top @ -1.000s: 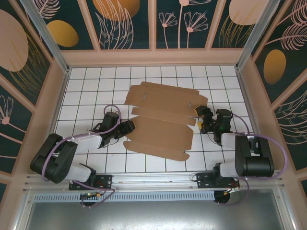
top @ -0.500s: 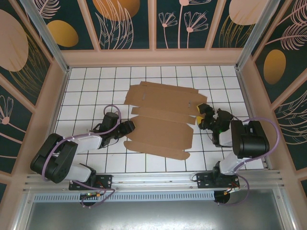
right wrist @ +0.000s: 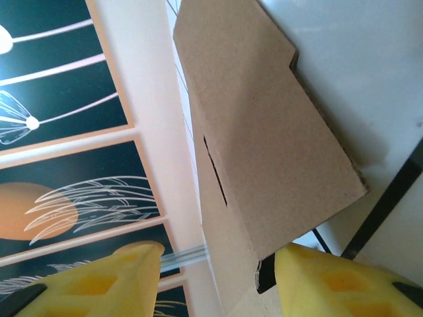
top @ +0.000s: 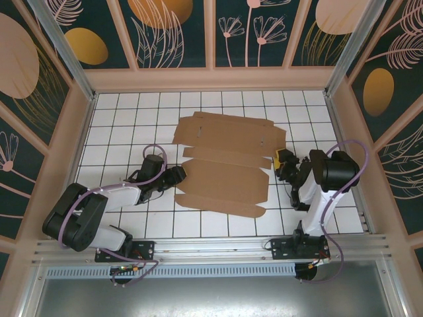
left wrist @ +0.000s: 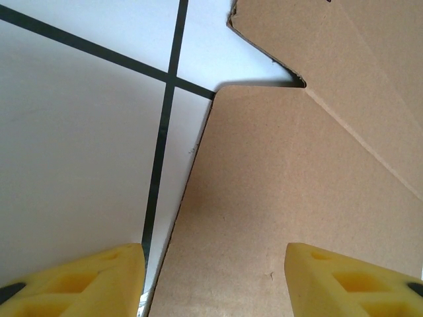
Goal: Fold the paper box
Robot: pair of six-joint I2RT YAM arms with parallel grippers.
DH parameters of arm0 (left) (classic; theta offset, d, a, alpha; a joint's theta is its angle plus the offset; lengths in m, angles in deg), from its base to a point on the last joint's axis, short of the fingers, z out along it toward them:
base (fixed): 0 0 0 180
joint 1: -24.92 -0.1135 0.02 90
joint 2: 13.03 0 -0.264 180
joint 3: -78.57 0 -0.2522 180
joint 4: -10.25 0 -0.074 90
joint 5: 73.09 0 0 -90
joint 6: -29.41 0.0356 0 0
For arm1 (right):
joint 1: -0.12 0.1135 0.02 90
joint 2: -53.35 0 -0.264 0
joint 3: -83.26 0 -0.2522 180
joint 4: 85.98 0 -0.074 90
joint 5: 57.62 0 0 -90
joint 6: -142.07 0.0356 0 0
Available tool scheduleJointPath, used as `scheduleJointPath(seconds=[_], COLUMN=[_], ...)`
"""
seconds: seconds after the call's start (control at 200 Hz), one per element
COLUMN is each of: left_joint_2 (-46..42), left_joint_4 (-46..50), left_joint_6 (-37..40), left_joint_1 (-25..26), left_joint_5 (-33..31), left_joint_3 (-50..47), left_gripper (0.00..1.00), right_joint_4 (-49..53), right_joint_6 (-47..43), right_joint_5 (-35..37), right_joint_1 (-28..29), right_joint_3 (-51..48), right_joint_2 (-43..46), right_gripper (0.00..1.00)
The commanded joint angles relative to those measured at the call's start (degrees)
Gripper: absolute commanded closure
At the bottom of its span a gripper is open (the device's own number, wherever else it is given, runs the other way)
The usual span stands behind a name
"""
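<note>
White tiled table [top: 119, 132] with black grid lines, enclosed by dark floral wall panels [top: 178, 33].

1. Box [top: 225, 165]: lies unfolded at the table centre as a flat brown die-cut sheet, with flaps and notches along its edges. Most of it rests flat on the tiles.
2. Left gripper [top: 180, 175]: positioned at the sheet's left edge, low over the table. The jaws stand moderately apart and clamp nothing. In the left wrist view, one yellow finger [left wrist: 79, 281] sits over bare tile and the other over cardboard, with the sheet's edge between them.
3. Right gripper [top: 281, 160]: positioned at the sheet's right edge. In the right wrist view, a slotted flap [right wrist: 264, 152] stands raised off the table between the yellow pads [right wrist: 344, 281]. The jaws are partly apart, with a visible gap on one side of the flap.
</note>
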State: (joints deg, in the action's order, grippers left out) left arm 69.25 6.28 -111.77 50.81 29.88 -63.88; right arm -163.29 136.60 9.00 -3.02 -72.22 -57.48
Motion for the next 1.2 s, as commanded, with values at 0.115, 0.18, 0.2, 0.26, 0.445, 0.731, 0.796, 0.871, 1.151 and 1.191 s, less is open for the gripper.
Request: scheduleJointPath(seconds=[0.115, 0.18, 0.2, 0.26, 0.445, 0.731, 0.796, 0.871, 1.151, 1.191], left_joint_2=[7.03, 6.06, 5.49, 3.13, -6.81, -15.13, -13.39, -9.35, 5.29, 6.48], left_joint_4=[1.62, 3.27, 3.79, 5.51, 14.62, 19.74, 16.40, 12.84, 6.49, 5.88], left_joint_6=[0.85, 1.19, 1.25, 1.41, 2.98, 4.20, 3.99, 4.25, 3.35, 3.21], left_joint_1=[0.33, 0.34, 0.30, 0.34, 0.32, 0.31, 0.41, 2.23, 8.80, 8.77], left_joint_5=[-1.82, -1.72, -1.72, -1.99, -4.18, -6.50, -2.20, 2.51, 4.35, 4.18], left_joint_3=[-1.48, -0.66, -0.47, 0.21, 4.98, 7.97, 7.05, 7.61, 10.86, 10.38], left_gripper=[0.42, 0.42, 0.42, 0.42, 0.40, 0.35, 0.36, 0.37, 0.41, 0.42], right_joint_4=[6.21, 8.55, 8.88, 9.28, 8.37, 27.01, 27.65, 27.68, 25.51, 23.62], right_joint_6=[-7.80, -9.66, -10.07, -11.06, -13.90, -14.83, -11.77, -8.76, -4.78, -3.74], right_joint_5=[4.17, 4.02, 4.04, 3.89, 3.69, -1.08, -3.22, -3.96, -4.14, -4.53], right_joint_1=[-1.69, -1.87, -1.96, -2.04, -2.15, -2.35, -2.19, -1.93, -1.31, -1.04], right_joint_3=[-0.19, 0.52, 0.64, 0.84, 0.73, 3.94, 3.06, 1.62, 2.60, 3.25], right_joint_2=[4.86, 6.21, 6.53, 7.34, 12.35, 21.36, 21.00, 21.26, 15.66, 13.57], right_gripper=[0.69, 0.80, 0.82, 0.84, 0.84, 0.55, 0.51, 0.45, 0.35, 0.33])
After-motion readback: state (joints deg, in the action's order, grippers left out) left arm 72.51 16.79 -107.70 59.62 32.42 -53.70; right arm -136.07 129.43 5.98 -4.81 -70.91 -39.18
